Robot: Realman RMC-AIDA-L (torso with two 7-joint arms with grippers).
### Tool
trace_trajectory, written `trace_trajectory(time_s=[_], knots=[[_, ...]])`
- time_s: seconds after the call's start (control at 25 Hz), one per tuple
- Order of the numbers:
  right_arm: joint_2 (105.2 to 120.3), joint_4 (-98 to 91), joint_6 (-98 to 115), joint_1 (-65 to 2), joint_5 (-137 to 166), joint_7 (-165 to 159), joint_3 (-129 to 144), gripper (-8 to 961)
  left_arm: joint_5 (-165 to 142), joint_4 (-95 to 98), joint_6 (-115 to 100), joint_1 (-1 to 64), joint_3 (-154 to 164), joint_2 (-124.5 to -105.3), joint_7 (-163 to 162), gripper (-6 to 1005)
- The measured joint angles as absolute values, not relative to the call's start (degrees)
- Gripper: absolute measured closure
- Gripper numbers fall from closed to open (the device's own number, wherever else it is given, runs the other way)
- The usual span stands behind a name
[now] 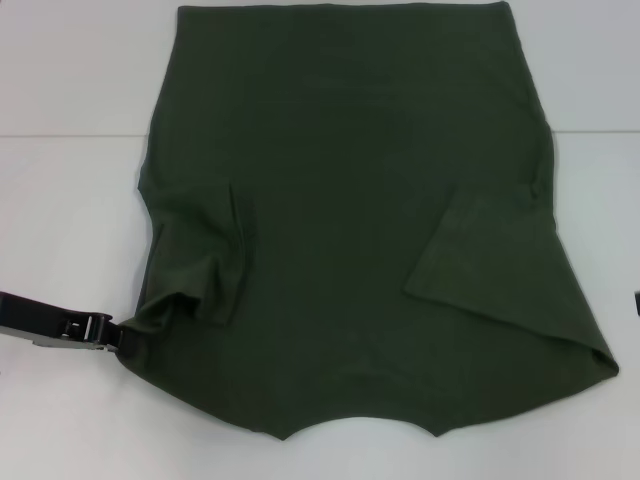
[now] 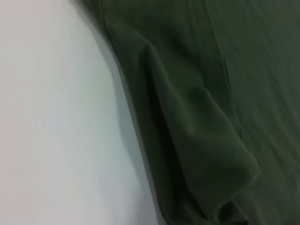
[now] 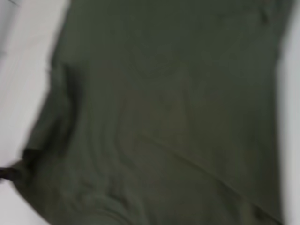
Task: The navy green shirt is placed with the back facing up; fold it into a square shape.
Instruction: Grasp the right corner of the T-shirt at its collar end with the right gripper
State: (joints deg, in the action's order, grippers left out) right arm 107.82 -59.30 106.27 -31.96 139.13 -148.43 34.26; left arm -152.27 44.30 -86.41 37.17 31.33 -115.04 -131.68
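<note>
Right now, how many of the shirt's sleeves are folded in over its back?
2. On the navy green shirt, one sleeve lies bunched on the robot's left, by the left gripper; the other lies flat on the right.

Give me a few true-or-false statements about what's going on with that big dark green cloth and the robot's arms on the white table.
1. The dark olive-green cotton shirt lies on a white table. True.
2. The left gripper is at the shirt's left edge. True.
3. Large pale lettering shows on the shirt's upward face. False: the visible face is plain.
4. The right sleeve lies folded inward over the body. True.
5. The shirt is already a neat square. False: it is wide, with its neckline cut-out exposed.
</note>
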Motion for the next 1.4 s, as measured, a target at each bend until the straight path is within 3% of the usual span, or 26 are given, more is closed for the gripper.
trace_trajectory(time_s=[0.48, 0.76, 1.4], knots=[[109.6, -56.14, 102.22, -34.85, 151.09, -147.62, 35.52, 29, -152.24, 44.39, -87.38, 37.28, 31.08, -114.87, -131.01, 978], [111.97, -54.82, 96.8, -34.42, 151.19, -145.66, 38.55, 28, -152.17, 44.39, -87.56, 36.94, 30.26, -114.92, -131.02, 978], [112.96, -49.84, 90.49, -35.23, 151.27, -143.86, 40.6, 28, -152.04, 44.38, -87.69, 36.91, 30.23, -114.96, -130.95, 979]])
